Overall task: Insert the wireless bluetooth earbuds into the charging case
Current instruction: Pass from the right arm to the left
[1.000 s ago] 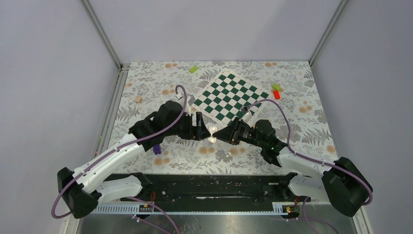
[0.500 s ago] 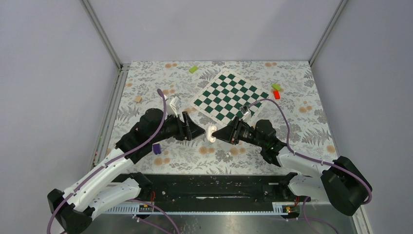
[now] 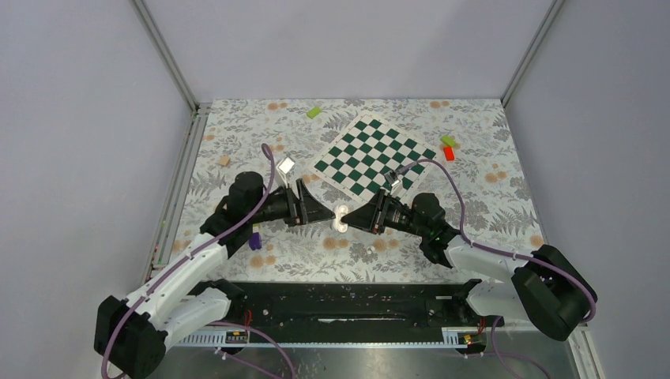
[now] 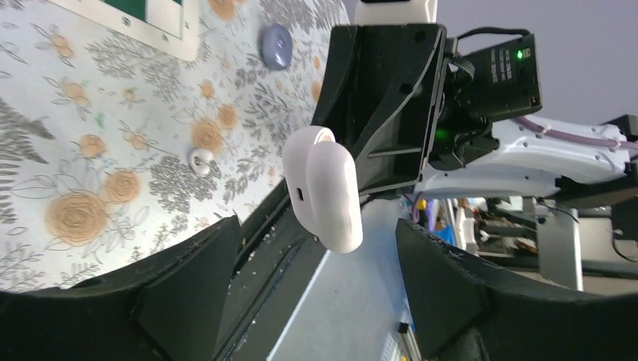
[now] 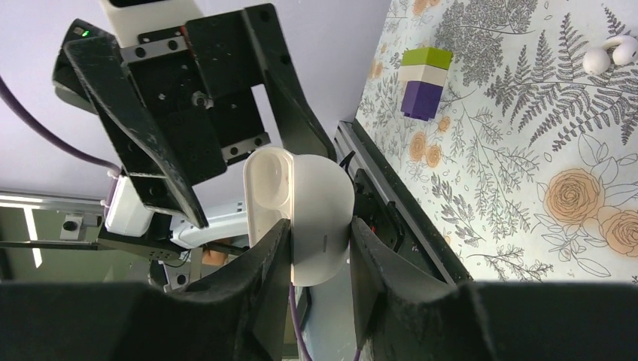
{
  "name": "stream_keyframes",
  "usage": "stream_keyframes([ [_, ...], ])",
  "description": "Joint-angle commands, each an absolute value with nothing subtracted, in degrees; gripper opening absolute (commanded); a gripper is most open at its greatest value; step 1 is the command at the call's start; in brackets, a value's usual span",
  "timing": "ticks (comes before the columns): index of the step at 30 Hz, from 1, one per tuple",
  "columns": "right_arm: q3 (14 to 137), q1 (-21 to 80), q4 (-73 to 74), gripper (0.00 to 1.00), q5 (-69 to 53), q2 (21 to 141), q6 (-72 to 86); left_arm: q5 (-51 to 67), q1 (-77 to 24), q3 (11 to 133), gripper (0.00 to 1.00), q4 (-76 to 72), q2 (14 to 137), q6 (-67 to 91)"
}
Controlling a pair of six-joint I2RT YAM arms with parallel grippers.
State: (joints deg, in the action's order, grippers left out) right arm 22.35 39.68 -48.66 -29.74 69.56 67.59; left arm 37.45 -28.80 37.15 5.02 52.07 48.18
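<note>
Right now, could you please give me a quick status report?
Right jaws shut on case, held off the table. Left jaws open, facing it, not touching. Earbud lies on table. Nothing between.

The left arm [image 3: 197,253] is keeping its gripper at about the same height over the bench. The left gripper [image 3: 325,215] is turning at the wrist, so it now points like a wedge at the case [image 3: 340,216]. The right gripper [image 3: 352,217] is nudging the case slightly leftward, and its two open halves are showing more clearly than a second ago.
</note>
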Motion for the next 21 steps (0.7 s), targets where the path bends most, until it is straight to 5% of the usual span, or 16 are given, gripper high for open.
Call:
stream_keyframes([
  [1,25.2,39.5,-52.4,0.12,-31.4,69.4,68.0,47.0,-28.6,35.9,0.76,-6.7,53.8,52.4],
  [21,25.2,39.5,-52.5,0.12,-31.3,69.2,68.4,49.4,-28.6,33.3,0.51,-16.0,57.6,57.7],
])
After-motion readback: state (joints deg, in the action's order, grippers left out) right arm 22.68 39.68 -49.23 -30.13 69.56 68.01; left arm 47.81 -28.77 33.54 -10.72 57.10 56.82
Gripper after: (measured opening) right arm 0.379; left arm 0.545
